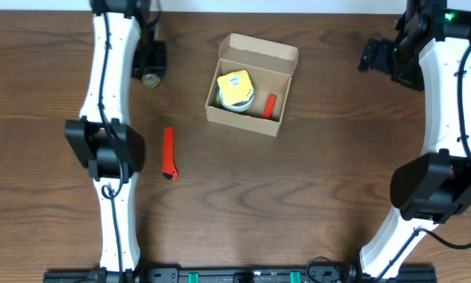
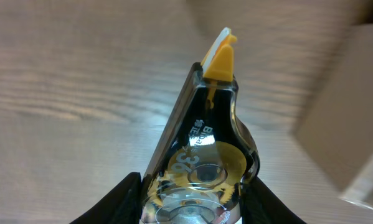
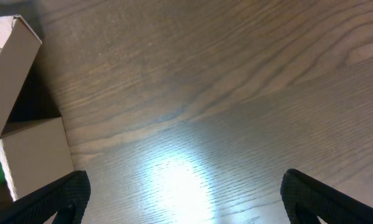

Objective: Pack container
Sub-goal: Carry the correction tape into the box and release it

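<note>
Red pen-shaped tool (image 1: 169,153) lies near-left on the table, not yet packed. Container (image 1: 239,119) sits mid-table with its flap open to the far side. Inside are 3 items: a yellow block on top of a whitish roll (image 1: 235,89) on the left and a small red item (image 1: 270,104) on the right. Left gripper (image 2: 192,199), far-left of the box, is clamped on a yellow-tipped tape dispenser (image 2: 205,155). Right gripper (image 3: 183,186), far right, is spread wide on nothing. My read: carry the dispenser right, clear the left wall with margin, lower it between the roll and the red item and release low. Clipping the rim would shift the box.

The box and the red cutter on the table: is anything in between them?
No. In the overhead view, only bare wooden table lies between the cardboard box and the red cutter.
</note>
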`<state>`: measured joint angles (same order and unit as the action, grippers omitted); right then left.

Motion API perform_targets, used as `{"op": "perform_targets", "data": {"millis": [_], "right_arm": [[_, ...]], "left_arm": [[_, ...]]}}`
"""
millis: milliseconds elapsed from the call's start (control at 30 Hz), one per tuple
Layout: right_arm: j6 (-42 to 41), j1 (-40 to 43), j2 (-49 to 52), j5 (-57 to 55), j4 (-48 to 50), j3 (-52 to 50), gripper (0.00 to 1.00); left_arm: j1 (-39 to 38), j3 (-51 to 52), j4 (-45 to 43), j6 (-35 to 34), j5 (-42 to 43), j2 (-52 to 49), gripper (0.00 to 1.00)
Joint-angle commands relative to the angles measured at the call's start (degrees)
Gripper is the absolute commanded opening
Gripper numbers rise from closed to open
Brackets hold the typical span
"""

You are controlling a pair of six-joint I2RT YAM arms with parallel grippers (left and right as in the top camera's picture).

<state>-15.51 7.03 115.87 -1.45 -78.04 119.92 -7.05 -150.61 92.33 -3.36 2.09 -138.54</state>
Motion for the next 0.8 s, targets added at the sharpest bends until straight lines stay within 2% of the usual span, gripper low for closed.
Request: {"op": "perform_targets", "data": {"millis": [0,367,500,600,767], "right_arm": [[-0.8,0.1,0.3,0.0,0.0,-0.2,0.99],[-0.8,0.1,0.3,0.0,-0.2,-0.2,0.99],[-0.8,0.1,0.3,0.0,-0.2,-0.2,0.99],[-0.8,0.1,0.3,0.0,-0.1,-0.2,0.99],[-0.8,0.1,0.3,0.0,-0.1,-0.2,0.99]], "left_arm": [[-5.4,-3.4,4.5,-2.1,-3.5,5.5,0.05],[-24.1,-3.4,4.5,-12.9,-5.7,12.3,0.06],[-28.8,-2.8,4.5,-14.7,-6.1,11.2,0.06],[-31.4,-2.8,3.7,-14.9,-9.3,8.9,0.06],[-33.1,-2.8,0.9,-14.9,-7.6,4.1,0.06]]}}
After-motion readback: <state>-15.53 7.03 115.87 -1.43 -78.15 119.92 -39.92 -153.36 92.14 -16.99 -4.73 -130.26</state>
